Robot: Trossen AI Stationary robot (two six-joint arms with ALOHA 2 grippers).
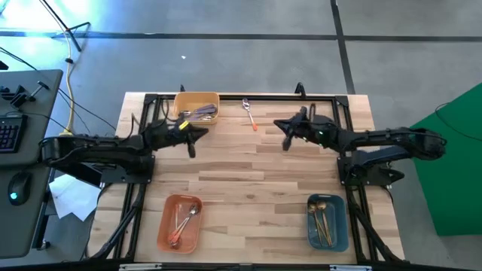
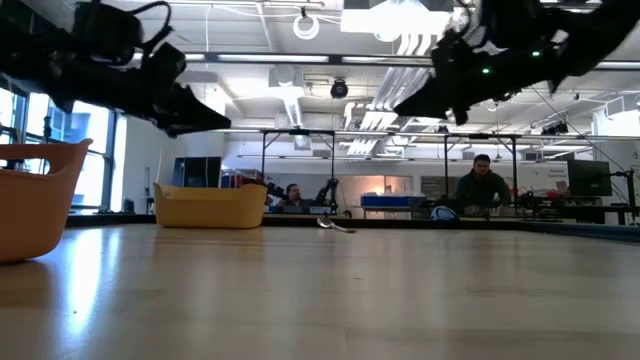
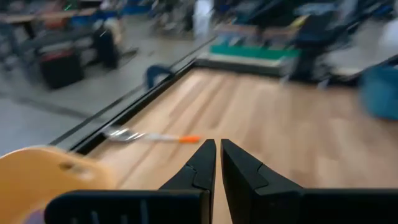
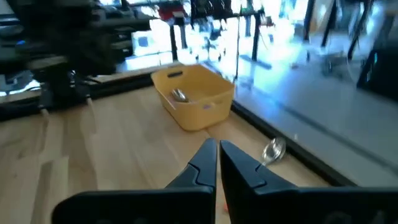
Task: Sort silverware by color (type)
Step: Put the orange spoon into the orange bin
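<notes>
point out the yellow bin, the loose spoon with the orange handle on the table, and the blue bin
yellow bin (image 1: 197,96), high view, far rim
orange-handled spoon (image 1: 249,115), high view, middle of the spoon where bowl stem meets handle
blue bin (image 1: 344,224), high view, right-hand wall

three bins: yellow bin (image 1: 197,106), orange bin (image 1: 179,223), blue bin (image 1: 327,221). one loose orange-handled spoon (image 1: 249,114) on the table. spoons inside the bins are too bunched to count.

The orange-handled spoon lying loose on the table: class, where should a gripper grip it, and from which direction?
Grip the orange-handled spoon mid-handle, coming straight down, fingers across its length. It lies flat on the table near the far rail, so side approaches look cramped.
</notes>
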